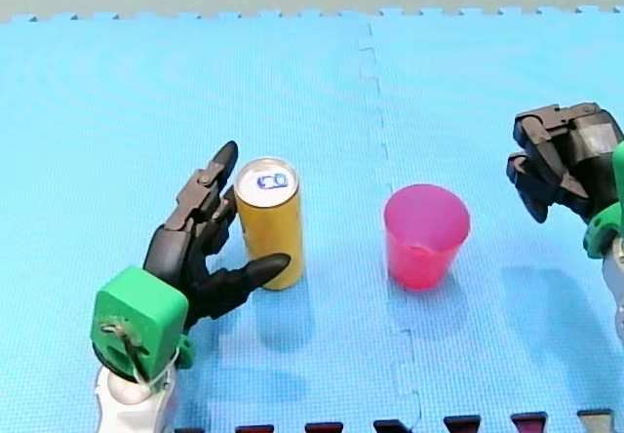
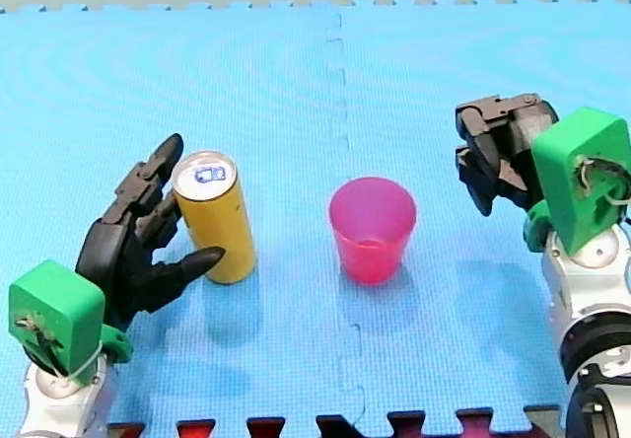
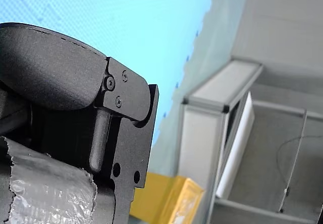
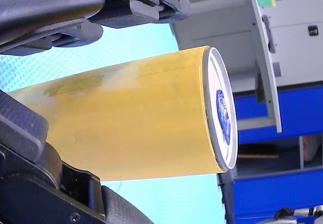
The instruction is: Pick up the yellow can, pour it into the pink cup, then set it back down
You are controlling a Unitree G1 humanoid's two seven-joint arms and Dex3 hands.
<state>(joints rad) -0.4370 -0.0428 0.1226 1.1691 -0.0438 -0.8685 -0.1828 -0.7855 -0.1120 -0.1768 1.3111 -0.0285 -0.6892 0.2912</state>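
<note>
Here, in the head views, the yellow can (image 1: 270, 223) stands upright on the blue foam mat (image 1: 117, 92), left of the pink cup (image 1: 425, 236) and well apart from it. The left hand (image 1: 200, 248) is spread wide about the can, thumb (image 1: 261, 269) against its lower front, fingers alongside its left side. The right hand (image 1: 556, 165) hovers to the right of the cup, curled in on nothing.

The first wrist view looks past black hand casing (image 3: 55, 67) to the mat and a grey cabinet (image 3: 202, 133).

In the second wrist view the can lies between the left hand's fingers (image 4: 136, 2) and thumb, a strip of mat showing between fingers and can.
</note>
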